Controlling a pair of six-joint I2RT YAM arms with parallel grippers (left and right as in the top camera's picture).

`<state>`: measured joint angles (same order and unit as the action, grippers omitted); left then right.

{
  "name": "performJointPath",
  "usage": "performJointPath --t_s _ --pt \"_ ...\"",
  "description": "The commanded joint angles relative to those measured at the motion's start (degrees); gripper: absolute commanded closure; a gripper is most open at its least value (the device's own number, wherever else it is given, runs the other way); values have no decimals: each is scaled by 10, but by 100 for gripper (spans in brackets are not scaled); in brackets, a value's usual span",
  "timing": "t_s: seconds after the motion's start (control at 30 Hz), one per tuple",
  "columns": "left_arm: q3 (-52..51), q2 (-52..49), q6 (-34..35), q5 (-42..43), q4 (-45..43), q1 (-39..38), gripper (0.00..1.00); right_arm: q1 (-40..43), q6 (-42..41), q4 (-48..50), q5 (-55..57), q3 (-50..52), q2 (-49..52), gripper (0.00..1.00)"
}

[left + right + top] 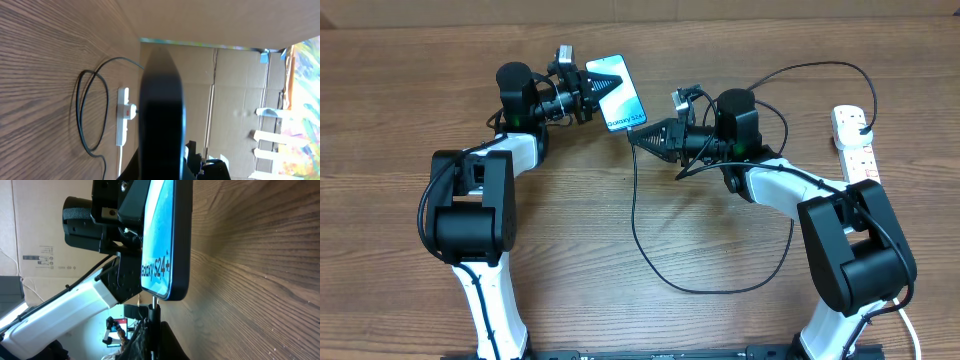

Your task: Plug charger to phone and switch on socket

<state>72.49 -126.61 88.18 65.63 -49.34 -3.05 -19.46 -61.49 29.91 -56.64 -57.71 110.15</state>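
Note:
The phone (619,92), with its light-blue screen, is held off the table by my left gripper (597,90), which is shut on its upper end. In the left wrist view the phone (162,110) shows edge-on as a dark slab. My right gripper (637,137) is shut on the connector tip of the charger (634,215). In the right wrist view that tip (155,301) meets the bottom edge of the phone (165,235), held by my left gripper. The black cable loops across the table to the white socket (855,145) at the far right.
The charger's slack lies in a wide loop (720,285) in front of the right arm. The socket (122,117) and its thick white cord lie near the table's right edge. Cardboard boxes (235,100) stand beyond the table.

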Motion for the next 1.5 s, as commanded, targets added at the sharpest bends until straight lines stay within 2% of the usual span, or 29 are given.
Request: performJointPath --t_s 0.0,0.37,0.9,1.33,1.47 --pt "8 9 2 32 -7 -14 96 7 -2 2 19 0 -7 96" --pt "8 9 1 39 -7 -14 95 9 -2 3 17 0 -7 96" --pt "8 9 -34 123 -7 -14 95 9 2 4 17 0 -7 96" --pt "8 9 -31 185 -6 -15 96 9 21 2 17 0 -7 96" --pt "8 9 -3 195 -6 -15 96 9 32 0 17 0 -7 96"
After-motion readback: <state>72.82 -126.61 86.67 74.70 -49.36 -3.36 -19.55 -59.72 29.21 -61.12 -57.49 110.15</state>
